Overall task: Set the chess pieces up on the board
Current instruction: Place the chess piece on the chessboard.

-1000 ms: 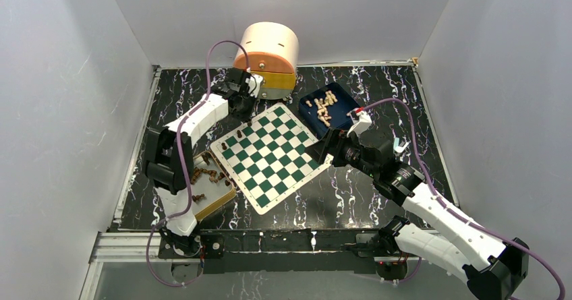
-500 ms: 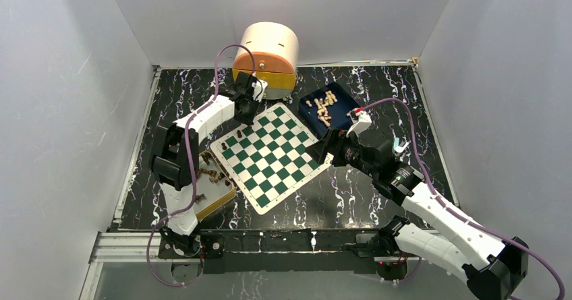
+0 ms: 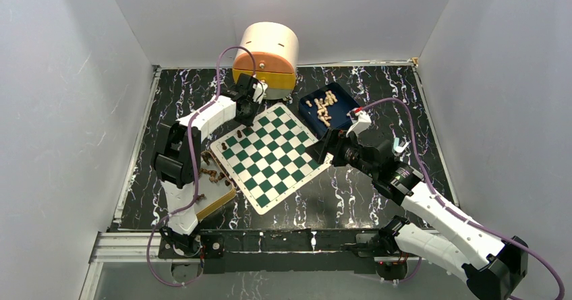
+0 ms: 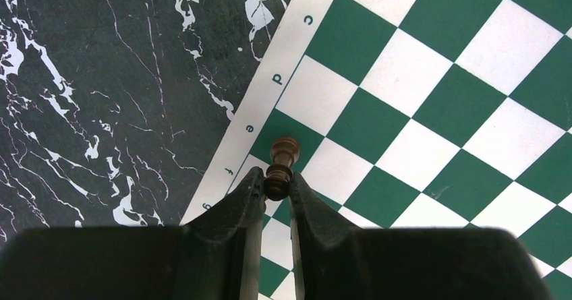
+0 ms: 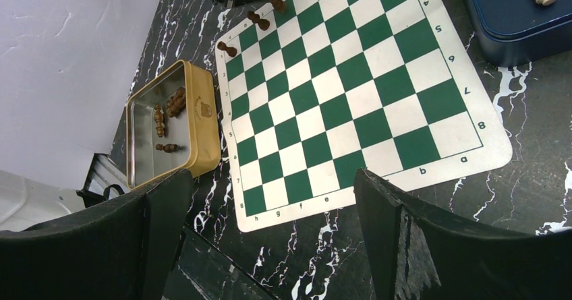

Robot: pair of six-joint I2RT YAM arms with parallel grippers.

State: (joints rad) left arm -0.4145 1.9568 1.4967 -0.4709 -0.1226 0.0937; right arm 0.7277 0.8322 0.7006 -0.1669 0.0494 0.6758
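Chess piece [image 4: 281,160]: dark brown, at the lettered edge of the board [image 4: 418,111], near e–f.
Left fingers [image 4: 244,202]: narrow, clamped on that piece.
Right fingers [image 5: 388,232]: spread wide, empty, by the board's opposite edge.

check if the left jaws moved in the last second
Yes. The left gripper, jaws shut on a dark chess piece, moved slightly down toward the board in the top view, judged against the round orange container.

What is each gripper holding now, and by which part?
The left gripper pinches one dark brown chess piece by its rounded top end. The right gripper is open and holds nothing.
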